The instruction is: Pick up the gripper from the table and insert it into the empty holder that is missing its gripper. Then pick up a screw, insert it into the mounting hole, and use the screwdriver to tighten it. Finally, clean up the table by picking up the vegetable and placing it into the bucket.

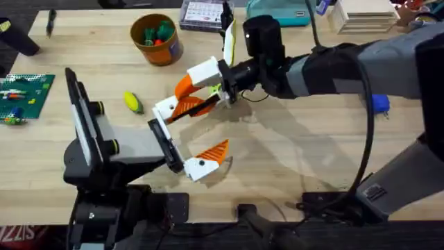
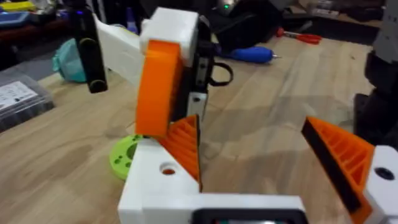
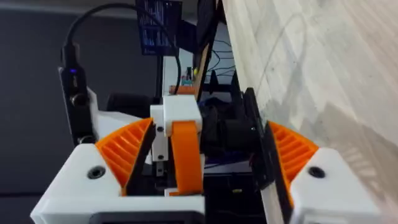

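— What is the tabletop (image 1: 312, 139)?
— Pale wood, smooth, with visible grain and a faint sheen.
— And the gripper (image 2: 158, 87)?
— Matt orange plastic, seated in a smooth white plastic holder (image 2: 171, 28).
— The rest?
— The vegetable (image 1: 133, 102) looks like glossy yellow plastic; the bucket (image 1: 158, 47), smooth orange plastic; the screwdriver (image 2: 252, 55), glossy blue plastic.

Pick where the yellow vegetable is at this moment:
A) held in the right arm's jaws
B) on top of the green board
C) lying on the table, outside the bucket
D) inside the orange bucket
C: the vegetable lies on the bare wood of the table, apart from the bucket and with nothing gripping it.
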`<state>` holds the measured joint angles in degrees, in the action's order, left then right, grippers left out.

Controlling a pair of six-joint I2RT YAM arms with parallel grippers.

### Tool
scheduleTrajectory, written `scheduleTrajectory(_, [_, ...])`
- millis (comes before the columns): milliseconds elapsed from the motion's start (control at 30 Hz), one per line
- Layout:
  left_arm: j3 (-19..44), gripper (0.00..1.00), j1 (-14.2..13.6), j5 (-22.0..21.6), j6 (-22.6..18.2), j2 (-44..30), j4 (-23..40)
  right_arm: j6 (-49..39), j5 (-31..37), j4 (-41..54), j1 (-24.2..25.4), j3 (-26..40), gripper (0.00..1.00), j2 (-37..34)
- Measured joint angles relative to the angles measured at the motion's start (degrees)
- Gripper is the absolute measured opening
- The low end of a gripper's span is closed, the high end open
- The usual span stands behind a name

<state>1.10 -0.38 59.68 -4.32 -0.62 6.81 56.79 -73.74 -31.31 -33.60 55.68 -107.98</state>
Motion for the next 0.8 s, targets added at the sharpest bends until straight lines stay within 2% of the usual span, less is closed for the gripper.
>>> scheduleTrajectory(233, [0.0, 0.996, -0.2, 1.7, 0.0, 0.0, 0.2, -0.3, -1.8, 0.1, 4.3, 0.0, 0.994, 0.0])
scheduleTrajectory(400, [0.0, 0.996, -0.2, 2.1, 0.0, 0.0, 0.2, -2.7, -2.4, 3.5, 9.5, 0.0, 0.994, 0.0])
scheduleTrajectory(500, [0.0, 0.996, -0.2, 2.1, 0.0, 0.0, 0.2, -6.5, -2.1, 12.8, 12.6, 0.0, 0.993, 0.0])
scheduleTrajectory(600, [0.0, 0.996, -0.2, 2.1, 0.0, 0.0, 0.2, -13.1, 0.0, 28.9, 14.7, 0.1, 0.994, 0.0])
scheduleTrajectory(733, [0.0, 0.996, -0.2, 2.2, 0.0, 0.0, 0.2, -24.8, 6.5, 54.3, 15.0, 0.1, 0.994, 1.2])
scheduleTrajectory(800, [0.0, 0.997, -0.2, 2.2, 0.0, 0.0, 0.2, -30.6, 13.1, 63.9, 14.9, 0.2, 0.994, 4.5])
